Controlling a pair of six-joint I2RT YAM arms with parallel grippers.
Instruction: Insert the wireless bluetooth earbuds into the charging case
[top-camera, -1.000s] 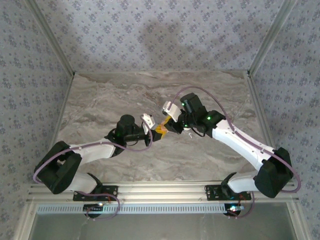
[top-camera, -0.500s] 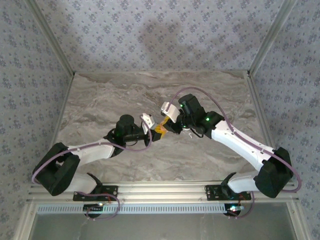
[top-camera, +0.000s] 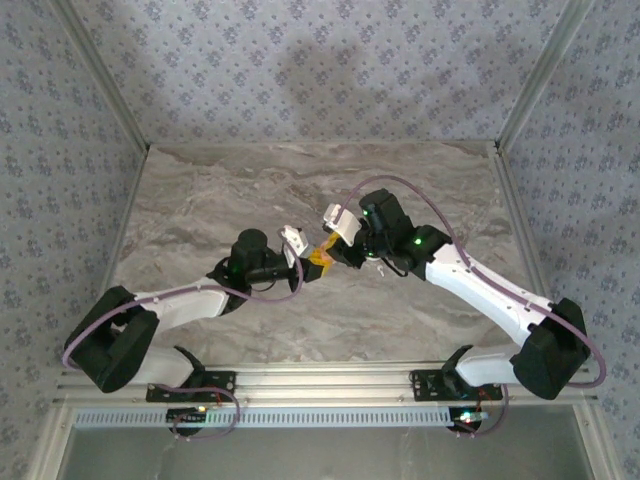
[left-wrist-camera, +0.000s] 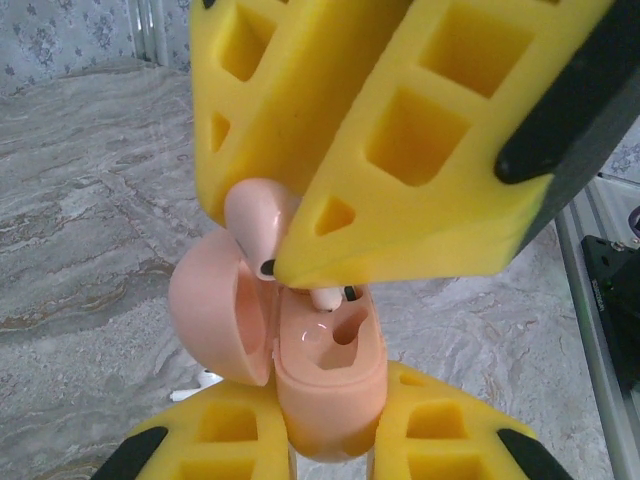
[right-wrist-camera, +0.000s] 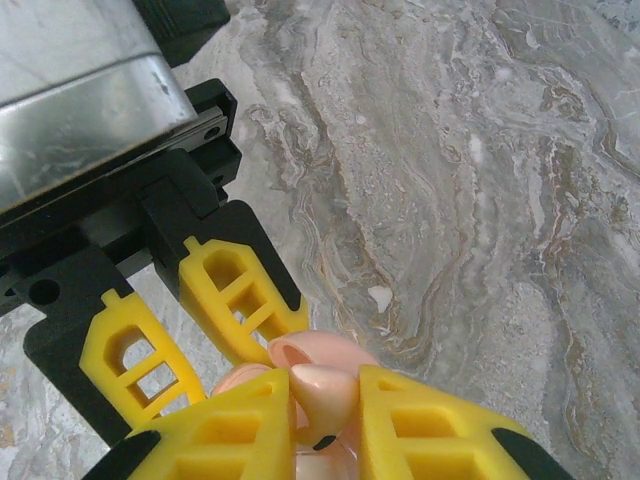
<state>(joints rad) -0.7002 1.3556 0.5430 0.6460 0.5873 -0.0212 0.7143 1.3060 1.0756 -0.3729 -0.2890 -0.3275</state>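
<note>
Top external view: over the past second the left hand (top-camera: 310, 263) and right hand (top-camera: 336, 250) have stayed met at the charging case (top-camera: 320, 260). Both arms have shifted slightly. Judgement: the work is at fine alignment and the insertion is not yet complete.

Left wrist view: the left hand's fingers are clamped on the lower body of the case, holding it clear above the worktop (left-wrist-camera: 80, 200). The right hand's fingers are pinched together on an earbud (left-wrist-camera: 256, 215), which hangs just above the case, over the hinge side and short of the open socket (left-wrist-camera: 345, 328).

Condition of the case: salmon-pink, glossy, lid (left-wrist-camera: 212, 315) swung open to one side. A pale piece appears to sit at the case's far rim; whether it is a seated earbud cannot be told. A small white piece (left-wrist-camera: 205, 380) lies on the worktop below the lid.
</note>
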